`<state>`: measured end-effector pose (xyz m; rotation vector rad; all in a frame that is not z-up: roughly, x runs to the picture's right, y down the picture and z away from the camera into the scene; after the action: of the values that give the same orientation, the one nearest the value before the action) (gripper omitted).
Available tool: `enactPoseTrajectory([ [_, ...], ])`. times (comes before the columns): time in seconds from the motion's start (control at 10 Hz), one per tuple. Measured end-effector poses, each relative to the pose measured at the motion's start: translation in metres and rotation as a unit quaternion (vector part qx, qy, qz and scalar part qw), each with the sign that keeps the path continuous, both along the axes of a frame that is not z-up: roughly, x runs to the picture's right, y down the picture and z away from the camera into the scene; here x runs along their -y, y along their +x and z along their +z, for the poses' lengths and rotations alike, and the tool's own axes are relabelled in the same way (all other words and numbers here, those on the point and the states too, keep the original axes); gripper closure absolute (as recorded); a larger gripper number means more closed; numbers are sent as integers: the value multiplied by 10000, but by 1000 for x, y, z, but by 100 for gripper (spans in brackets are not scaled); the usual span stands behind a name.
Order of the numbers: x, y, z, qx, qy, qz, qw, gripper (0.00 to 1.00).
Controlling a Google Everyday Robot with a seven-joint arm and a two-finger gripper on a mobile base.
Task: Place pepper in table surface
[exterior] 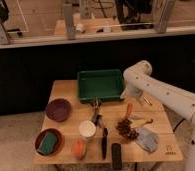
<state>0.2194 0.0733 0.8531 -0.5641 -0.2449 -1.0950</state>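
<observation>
The pepper (129, 109) is a small slender orange-red piece lying on the light tan table surface (66, 91), just right of the green bin's front corner. My gripper (130, 96) hangs at the end of the white arm (161, 95), which reaches in from the right. The gripper is well above the table, beyond the pepper's far end. It does not touch the pepper.
A green bin (100, 85) stands at the back middle. A purple bowl (58, 109), a red bowl with a green sponge (48, 142), a white cup (87, 128), a rounder orange object (79, 148), dark tools (105, 141), a brown cluster (126, 129), a yellow piece (142, 121) and a grey cloth (147, 139) lie around.
</observation>
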Motion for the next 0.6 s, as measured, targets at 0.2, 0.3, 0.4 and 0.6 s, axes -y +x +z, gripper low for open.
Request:
enactPoseTrajectory([
  [0.2,-7,5,11,134,-121,-109,9998,20],
  [0.3,-15,6,16,322,-168,-282,9989,20],
  [0.4,-20,8,20,484,-184,-414,9978,20],
  [0.6,-27,9,26,661,-215,-505,9963,20],
])
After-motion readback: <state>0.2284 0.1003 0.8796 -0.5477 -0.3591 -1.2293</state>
